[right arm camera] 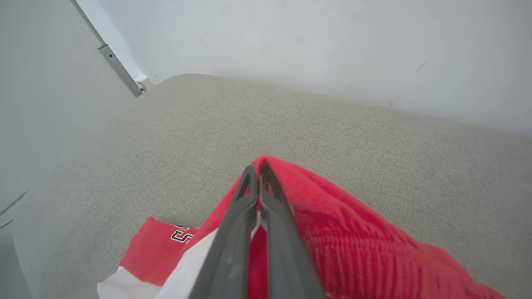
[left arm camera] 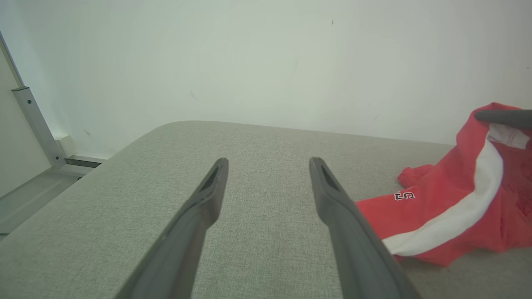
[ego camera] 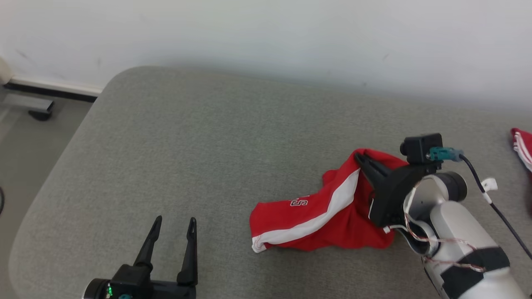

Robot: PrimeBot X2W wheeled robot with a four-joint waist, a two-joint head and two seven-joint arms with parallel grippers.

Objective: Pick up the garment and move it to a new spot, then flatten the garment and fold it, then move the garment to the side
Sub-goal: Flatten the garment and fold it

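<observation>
Down at the lower left of the head view, my left pincer [ego camera: 175, 219] shows over the grey upholstered surface [ego camera: 187, 137], its two dark fingers spread wide apart. Well to the right of it lies the garment [ego camera: 316, 224], red with a broad white stripe [ego camera: 328, 211] and a small letter S [ego camera: 298, 202], crumpled on the right half of the surface. My right pincer [ego camera: 358, 157] reaches in from the lower right with its fingers pressed together, pinching the garment's far edge, which rises to a peak at the tips while the rest trails on the cushion towards me. A small black wrist camera [ego camera: 419, 147] sits above that arm, and another red and white cloth [ego camera: 523, 147] peeks in at the right edge, apart from the garment. From my left wrist, the spread fingers [left arm camera: 203, 203] frame bare grey fabric with the pale wall [left arm camera: 266, 62] behind; the garment lies off to the right, just beside the right finger, and a dark finger of my other pincer crosses its top corner. From my right wrist, the two fingers meet at their tips, closed on a red fold that drapes down on both sides of them, the white stripe and the S showing at the lower left.
</observation>
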